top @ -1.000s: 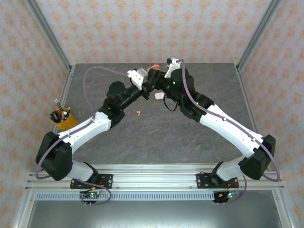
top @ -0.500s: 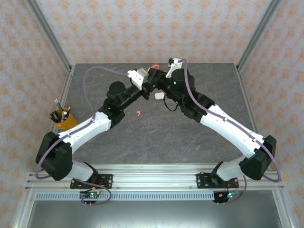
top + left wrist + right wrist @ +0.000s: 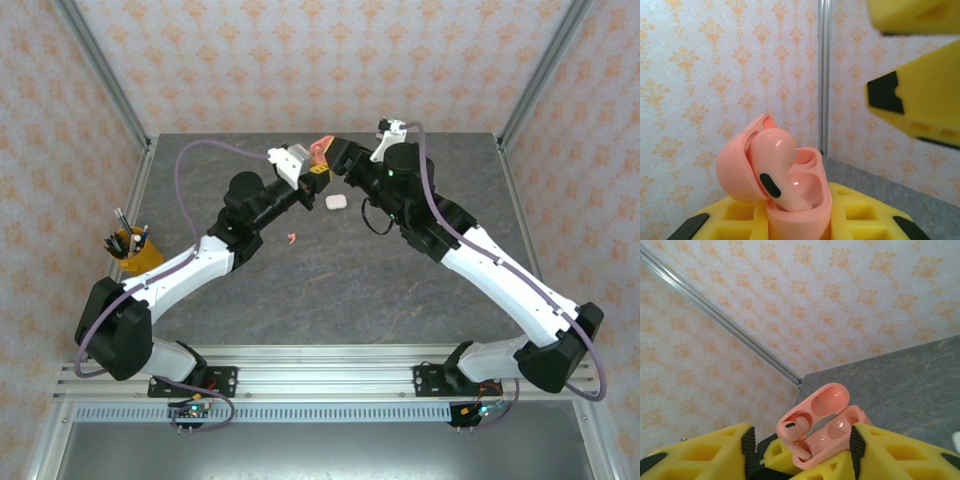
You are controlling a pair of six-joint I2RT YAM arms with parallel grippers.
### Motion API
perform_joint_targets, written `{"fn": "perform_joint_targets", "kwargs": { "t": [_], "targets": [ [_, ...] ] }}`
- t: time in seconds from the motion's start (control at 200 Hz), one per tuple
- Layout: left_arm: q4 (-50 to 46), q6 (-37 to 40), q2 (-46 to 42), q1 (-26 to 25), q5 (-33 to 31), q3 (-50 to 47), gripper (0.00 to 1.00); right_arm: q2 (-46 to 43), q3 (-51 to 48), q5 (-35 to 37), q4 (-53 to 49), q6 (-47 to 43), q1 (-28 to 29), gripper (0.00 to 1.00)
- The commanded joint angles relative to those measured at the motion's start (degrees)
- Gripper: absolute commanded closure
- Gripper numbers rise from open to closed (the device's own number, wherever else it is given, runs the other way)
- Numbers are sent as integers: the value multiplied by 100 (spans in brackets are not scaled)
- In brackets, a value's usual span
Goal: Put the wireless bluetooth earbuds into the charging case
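Loose earbud (image 3: 291,237) near white case (image 3: 336,202).

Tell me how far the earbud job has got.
Done: one pink earbud lies askew in the open pink case, not yet seated in its slot. In hand: the left tool grips that case; the right tool stands open beside it. Left: the case's other slot is empty, and a second pink earbud lies on the table near a white case.

Grey stone-look table (image 3: 330,290); behind and beside it, orange-patterned cream walls (image 3: 320,60); at its far corners, aluminium posts (image 3: 101,65).
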Motion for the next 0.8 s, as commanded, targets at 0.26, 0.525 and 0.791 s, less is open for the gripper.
{"fn": "perform_joint_targets", "kwargs": {
  "t": [0.26,0.525,0.791],
  "targets": [
    [-143,500,-331,48,876,-142,100,371,1652,535,-3092,-149,-18,26],
    [-495,818,-475,40,1327,-190,100,132,1397,475,-3597,-80,-13,25],
    [-844,1232,-622,37,1452,-224,100,-50,1114,120,-3438,174,-18,26]
  ]
}}
